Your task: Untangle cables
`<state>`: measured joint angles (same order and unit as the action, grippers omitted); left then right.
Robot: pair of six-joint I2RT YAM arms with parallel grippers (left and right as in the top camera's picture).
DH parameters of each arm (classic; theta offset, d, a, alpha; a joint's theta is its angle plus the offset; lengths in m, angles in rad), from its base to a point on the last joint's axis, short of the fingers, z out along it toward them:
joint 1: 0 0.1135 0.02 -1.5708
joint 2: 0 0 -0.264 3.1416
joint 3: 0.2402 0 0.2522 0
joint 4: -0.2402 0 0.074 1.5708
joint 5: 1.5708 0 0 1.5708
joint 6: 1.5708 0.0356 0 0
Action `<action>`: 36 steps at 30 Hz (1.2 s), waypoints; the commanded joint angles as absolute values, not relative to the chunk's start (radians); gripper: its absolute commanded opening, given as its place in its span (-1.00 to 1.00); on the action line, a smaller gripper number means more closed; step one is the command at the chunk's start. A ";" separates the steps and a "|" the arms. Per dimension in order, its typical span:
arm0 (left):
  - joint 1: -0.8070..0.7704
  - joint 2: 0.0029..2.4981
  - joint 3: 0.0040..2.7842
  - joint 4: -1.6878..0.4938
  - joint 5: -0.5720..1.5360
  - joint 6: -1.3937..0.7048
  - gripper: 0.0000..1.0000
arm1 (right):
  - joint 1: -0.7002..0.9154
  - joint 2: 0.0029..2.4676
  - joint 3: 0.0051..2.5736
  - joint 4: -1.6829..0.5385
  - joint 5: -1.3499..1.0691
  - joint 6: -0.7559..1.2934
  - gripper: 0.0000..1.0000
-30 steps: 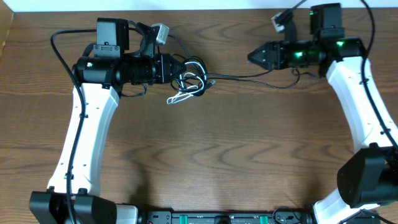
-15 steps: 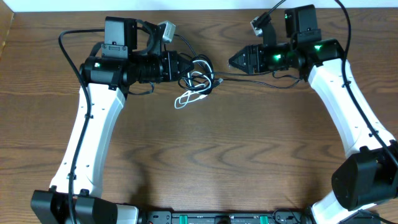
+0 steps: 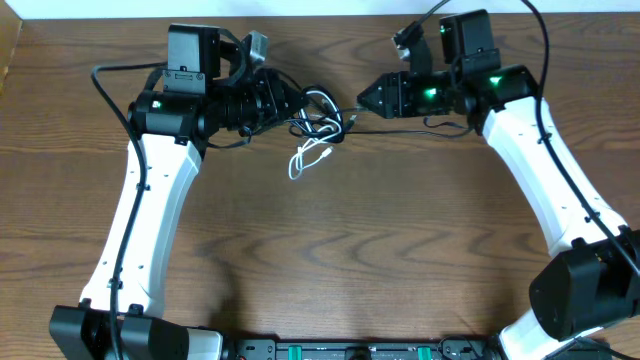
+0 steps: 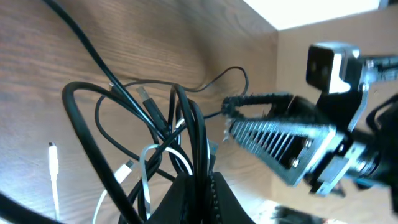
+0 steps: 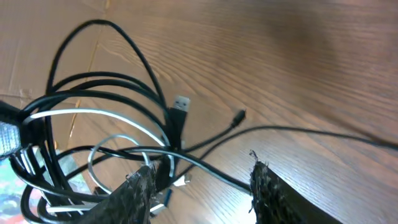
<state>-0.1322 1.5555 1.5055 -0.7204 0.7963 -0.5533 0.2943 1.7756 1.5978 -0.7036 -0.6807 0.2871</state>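
overhead: tangle of the two cables hangs from the left gripper above the far part of the wooden table [image 3: 350,250], between the two arms. left gripper [image 3: 290,103] reaches in from the left, right gripper [image 3: 362,101] from the right, tips near each other with the knot between them.

black cable [image 3: 318,112]: several loops bunched at the left gripper's tip; one strand runs off to the right, passing under the right gripper. white cable [image 3: 310,158]: threaded through the black loops, one loose end hanging toward the near side above bare wood.

left wrist: left gripper [image 4: 202,183] has its jaws together, clamped on a bundle of black cable [image 4: 81,134] loops that fan out from the fingers. white cable [image 4: 146,168] crosses inside those loops. right gripper [image 4: 273,137] sits just beyond the tangle.

right wrist: right gripper [image 5: 200,167] has its fingers [image 5: 140,193] apart. one black cable [image 5: 93,81] strand crosses the gap between them, not pinched. black usb plug [image 5: 180,106] hangs in the loops; white cable [image 5: 112,146] curls through the same loops.
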 commanded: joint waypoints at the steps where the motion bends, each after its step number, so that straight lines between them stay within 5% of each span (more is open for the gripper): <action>1: -0.133 1.526 1.532 -0.696 0.796 -0.735 -0.86 | 0.310 1.767 1.609 -0.684 -0.688 0.303 -0.04; 24: -0.133 1.527 1.532 -0.637 0.789 -0.572 -0.85 | 0.339 1.767 1.608 -0.725 -0.778 0.304 -0.07; 36: -0.133 1.528 1.530 -0.657 0.808 -0.563 -0.85 | 0.358 1.751 1.608 -0.638 -0.908 -0.181 0.00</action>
<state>-0.1318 1.5555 1.5055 -0.6571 0.7830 -0.5930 0.3531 1.7752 1.5978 -0.6422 -0.8642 -0.0311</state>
